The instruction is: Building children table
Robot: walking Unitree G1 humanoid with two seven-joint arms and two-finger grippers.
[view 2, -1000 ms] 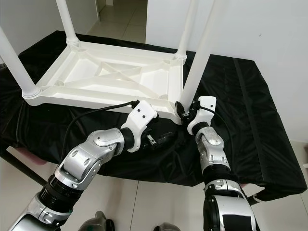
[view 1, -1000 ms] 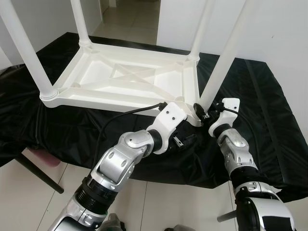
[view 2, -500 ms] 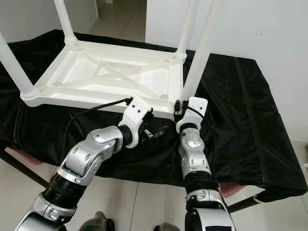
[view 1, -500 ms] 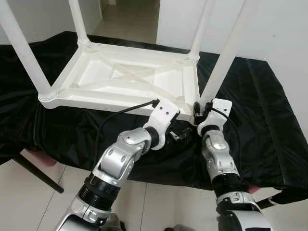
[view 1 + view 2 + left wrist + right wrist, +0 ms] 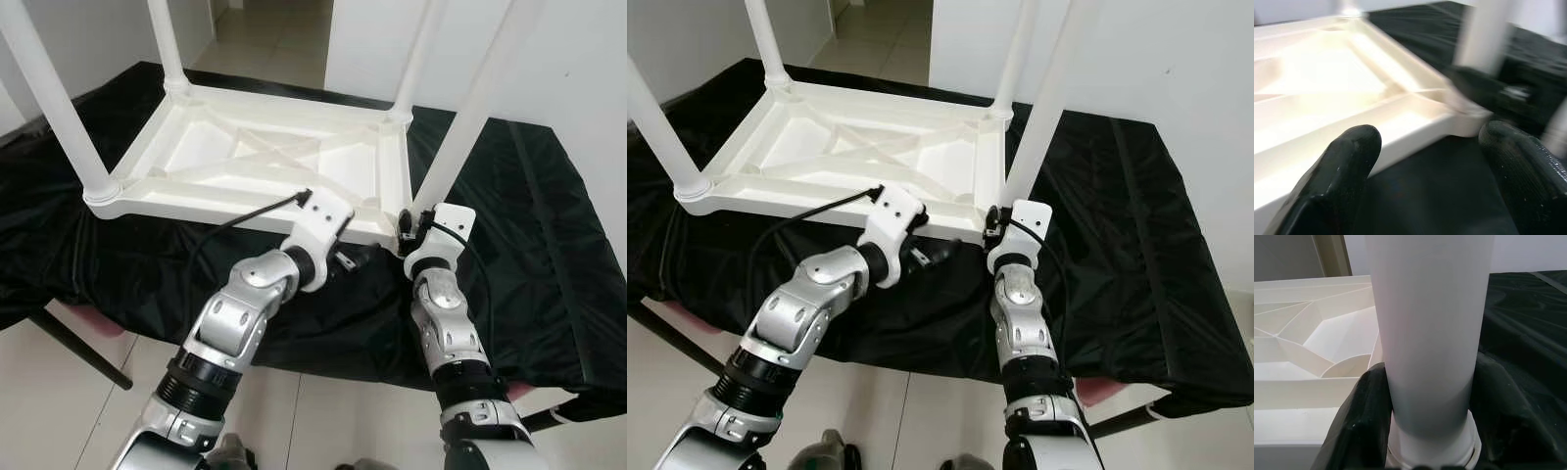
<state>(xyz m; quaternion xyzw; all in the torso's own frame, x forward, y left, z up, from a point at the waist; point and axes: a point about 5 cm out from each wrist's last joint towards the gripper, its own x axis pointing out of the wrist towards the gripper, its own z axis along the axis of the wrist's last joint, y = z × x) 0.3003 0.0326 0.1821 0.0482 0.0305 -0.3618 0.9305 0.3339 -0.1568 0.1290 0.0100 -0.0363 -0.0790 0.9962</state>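
A small white table (image 5: 265,162) lies upside down on a black cloth (image 5: 529,235), in the upper middle of the left eye view. Its four white legs point up. One leg (image 5: 54,103) stands at the left edge of the picture. Another leg (image 5: 167,44) stands at the top, and a third leg (image 5: 416,54) stands at the top right corner of the table. The cloth covers a low stand, and pale floor tiles (image 5: 59,392) show at the bottom left.

The right gripper (image 5: 1425,431) is at the near right corner of the table, in the middle of the left eye view. It is closed around the bottom of the fourth leg (image 5: 470,117), right where that leg meets the table. In the right wrist view, one black finger (image 5: 1359,421) presses on each side of the white tube.

The left gripper (image 5: 355,262) is just below the near edge of the table, a little left of the right gripper. Its two fingers (image 5: 1337,181) are wide apart and hold nothing. In the left wrist view they point at the table's edge, with black cloth under them. A black cable (image 5: 245,220) runs from the left wrist across the cloth.
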